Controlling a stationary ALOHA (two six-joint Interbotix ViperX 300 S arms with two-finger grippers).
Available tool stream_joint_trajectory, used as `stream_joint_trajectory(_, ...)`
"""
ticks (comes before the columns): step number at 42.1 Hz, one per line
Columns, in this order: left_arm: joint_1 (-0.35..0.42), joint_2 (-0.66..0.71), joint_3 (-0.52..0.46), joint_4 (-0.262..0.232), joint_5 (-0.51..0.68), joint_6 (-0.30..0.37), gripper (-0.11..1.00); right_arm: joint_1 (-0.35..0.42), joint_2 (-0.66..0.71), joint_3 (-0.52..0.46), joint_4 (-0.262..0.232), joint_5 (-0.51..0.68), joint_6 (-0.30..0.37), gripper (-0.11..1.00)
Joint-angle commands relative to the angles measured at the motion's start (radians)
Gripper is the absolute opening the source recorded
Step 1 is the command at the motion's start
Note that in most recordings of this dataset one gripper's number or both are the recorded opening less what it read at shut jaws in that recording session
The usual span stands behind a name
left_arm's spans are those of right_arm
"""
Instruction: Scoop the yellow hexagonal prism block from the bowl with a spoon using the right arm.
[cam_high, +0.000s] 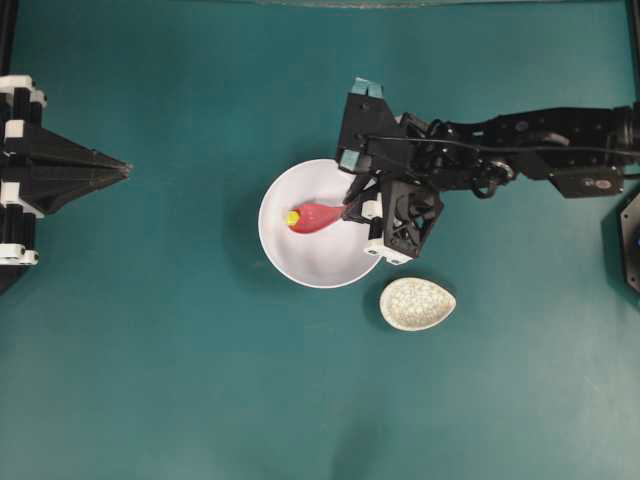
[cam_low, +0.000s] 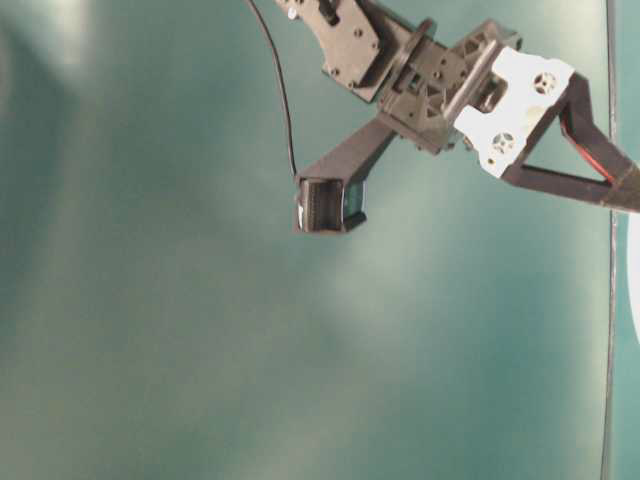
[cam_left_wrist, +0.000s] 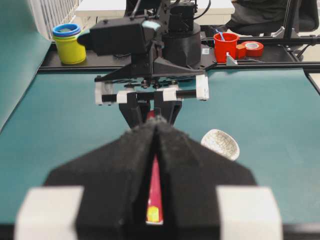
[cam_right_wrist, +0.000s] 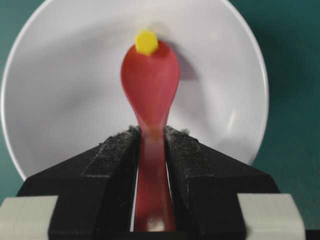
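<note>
overhead view: right hand (cam_high: 352, 213) clamps spoon (cam_high: 315, 217), handle hidden; left hand (cam_high: 125, 170) together.

Right arm (cam_high: 520, 145) stretched from the desk's right edge toward the middle, right gripper (cam_right_wrist: 151, 137) clamped on the spoon's (cam_right_wrist: 150, 85) handle. Left gripper (cam_high: 122, 170) near the left edge, fingers pressed together, pointing toward the middle.

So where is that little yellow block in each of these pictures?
Overhead: the yellow block sits at the red spoon's tip, left of centre in the white bowl.
Table-level: not in it.
Left wrist: low centre, seen through the slit.
Right wrist: top centre, at the spoon's tip.
Shared landmark: the red spoon.
</note>
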Motion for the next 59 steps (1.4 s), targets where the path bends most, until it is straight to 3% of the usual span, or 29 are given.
stream_joint_trajectory(1,0.002,0.009,-0.014,0.000,-0.003,-0.002,0.00,0.008,-0.046,0.012,0.012,-0.052,-0.002,0.24)
stream_joint_trajectory(34,0.002,0.009,-0.014,-0.002,-0.002,-0.002,0.00,0.064,-0.259,0.213,0.026,-0.445,0.051,0.24)
stream_joint_trajectory(46,0.002,0.008,-0.015,0.000,-0.002,-0.002,0.00,0.077,-0.354,0.261,0.026,-0.465,0.057,0.24)
stream_joint_trajectory(59,0.003,0.009,-0.014,0.000,-0.002,-0.002,0.00,0.078,-0.370,0.261,0.026,-0.462,0.055,0.24)
